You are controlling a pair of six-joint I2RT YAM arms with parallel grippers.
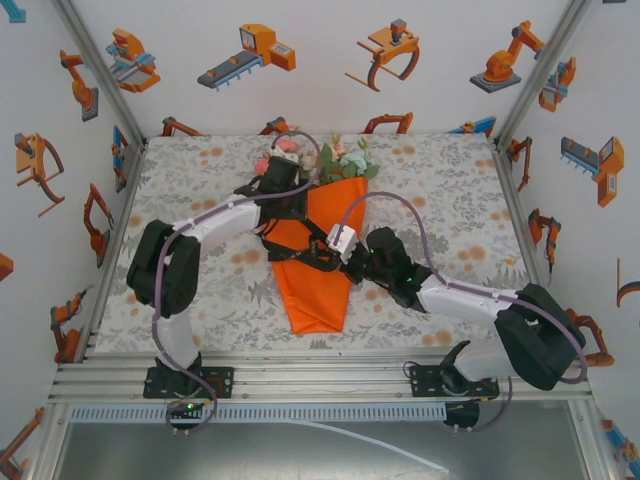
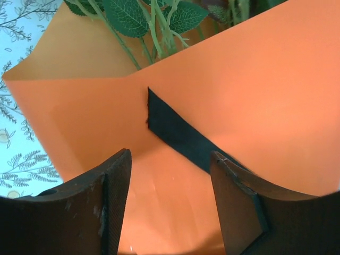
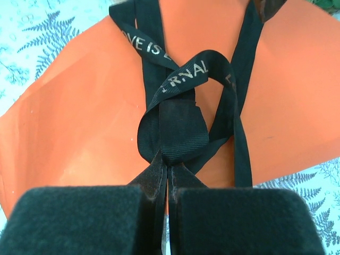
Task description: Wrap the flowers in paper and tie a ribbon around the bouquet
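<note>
Bouquet (image 1: pixel 335 200) lies mid-worktop (image 1: pixel 450 180), with the tip of the orange paper (image 1: pixel 320 290) cone toward the arm bases and the flowers (image 1: pixel 320 155) sticking out the far end. Black ribbon (image 3: pixel 180 127) sits in a loose knot across the cone. Right end effector (image 3: pixel 167 175) is clamped on the ribbon just below the knot, fingers pressed together. Left end effector (image 2: pixel 170 156) hovers over the cone's upper part, jaws apart, gripping nothing. A loose ribbon end lies on the paper just ahead of its fingers.
</note>
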